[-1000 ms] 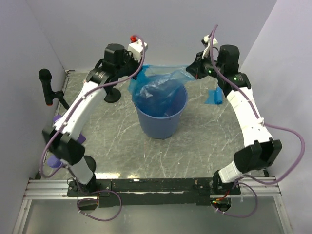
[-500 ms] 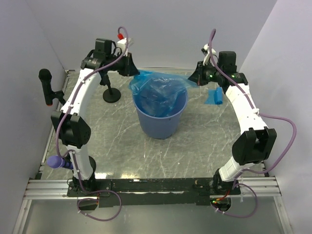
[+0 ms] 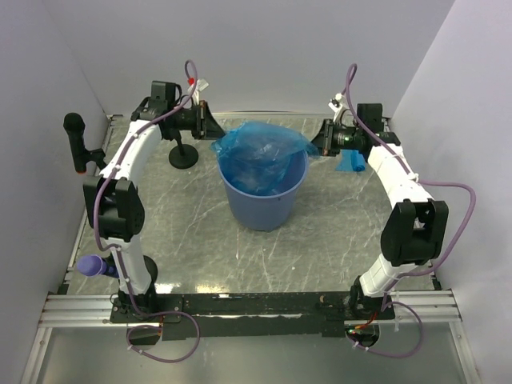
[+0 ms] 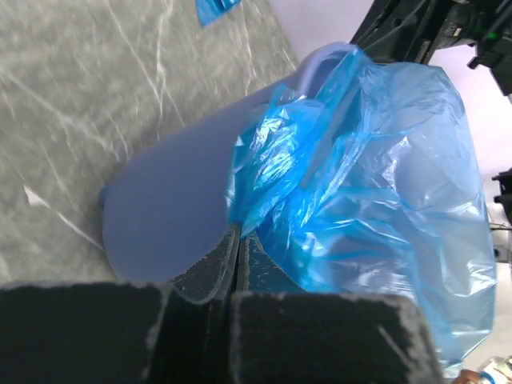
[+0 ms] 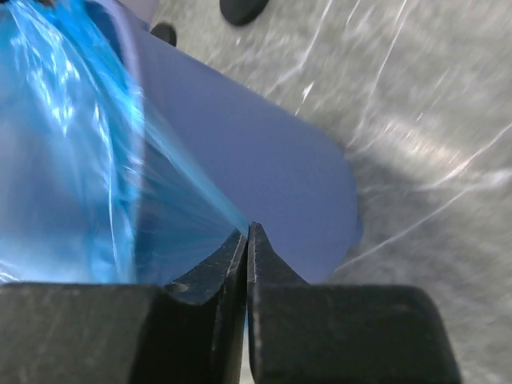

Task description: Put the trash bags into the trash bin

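The trash bin [image 3: 264,200] stands upright on the counter [image 3: 336,248], about midway between left and right and a little toward the far side. A trash bag [image 3: 258,154] lies over its mouth, with the film bulging above the rim and drawn out to both sides.

The left claw [image 3: 210,128] is clenched on the bag's left edge, just off the bin's far-left rim. In the left wrist view its tips meet, with blue film gathered against them. The right claw [image 3: 318,144] is clenched on the bag's right edge, just off the right rim. In the right wrist view the film runs taut into a narrow pleat that ends between the closed tips.

A black round stand base [image 3: 184,158] sits on the counter near the left claw, apart from the bin. A small blue packet [image 3: 350,164] lies to the right of the bin beside the right arm, close to the right wall. A broad stretch of counter separates the bin from the arm bases at the near edge
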`<action>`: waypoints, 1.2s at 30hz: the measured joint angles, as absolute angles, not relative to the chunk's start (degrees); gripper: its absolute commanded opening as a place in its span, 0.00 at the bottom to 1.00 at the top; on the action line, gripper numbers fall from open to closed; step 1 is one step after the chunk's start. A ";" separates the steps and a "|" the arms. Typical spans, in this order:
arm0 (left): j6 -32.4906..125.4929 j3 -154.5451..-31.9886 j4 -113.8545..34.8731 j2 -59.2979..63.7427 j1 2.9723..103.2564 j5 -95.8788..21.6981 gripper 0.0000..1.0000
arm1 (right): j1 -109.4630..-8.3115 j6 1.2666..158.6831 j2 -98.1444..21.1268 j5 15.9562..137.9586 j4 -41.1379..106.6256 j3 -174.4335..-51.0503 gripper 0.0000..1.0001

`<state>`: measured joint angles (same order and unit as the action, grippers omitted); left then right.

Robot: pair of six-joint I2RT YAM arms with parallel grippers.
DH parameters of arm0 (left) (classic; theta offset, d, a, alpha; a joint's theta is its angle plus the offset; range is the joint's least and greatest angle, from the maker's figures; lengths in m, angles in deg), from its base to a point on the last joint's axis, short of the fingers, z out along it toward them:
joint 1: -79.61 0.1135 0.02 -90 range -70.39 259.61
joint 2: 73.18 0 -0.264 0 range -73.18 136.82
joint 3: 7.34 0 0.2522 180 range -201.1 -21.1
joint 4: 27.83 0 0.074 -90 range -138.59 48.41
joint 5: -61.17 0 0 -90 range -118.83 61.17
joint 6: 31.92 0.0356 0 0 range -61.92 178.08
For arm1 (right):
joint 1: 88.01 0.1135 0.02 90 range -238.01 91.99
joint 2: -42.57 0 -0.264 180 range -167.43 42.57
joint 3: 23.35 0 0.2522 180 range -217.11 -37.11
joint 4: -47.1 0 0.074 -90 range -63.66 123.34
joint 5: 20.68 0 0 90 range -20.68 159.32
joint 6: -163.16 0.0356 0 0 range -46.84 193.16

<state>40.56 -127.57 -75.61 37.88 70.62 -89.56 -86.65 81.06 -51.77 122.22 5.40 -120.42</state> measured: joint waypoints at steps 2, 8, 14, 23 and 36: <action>40.48 -125.41 -75.57 37.27 71.28 -90.48 0.01 | -86.93 82.13 -51.73 123.69 5.77 -118.32 0.17; 40.34 -122.57 -76.25 33.69 73.05 -91.22 0.01 | -89.95 81.35 -51.29 124.84 4.63 -116.20 0.34; 41.11 -122.74 -76.45 30.89 73.11 -91.57 0.08 | -92.94 74.57 -48.95 125.61 2.27 -119.52 0.48; 47.51 -126.37 -80.40 30.76 73.57 -87.94 0.62 | -95.19 72.38 -46.79 133.70 8.78 -123.50 0.63; 66.40 -138.72 -81.45 30.47 70.01 -85.67 0.70 | -85.01 65.37 -54.77 139.44 9.22 -137.05 0.68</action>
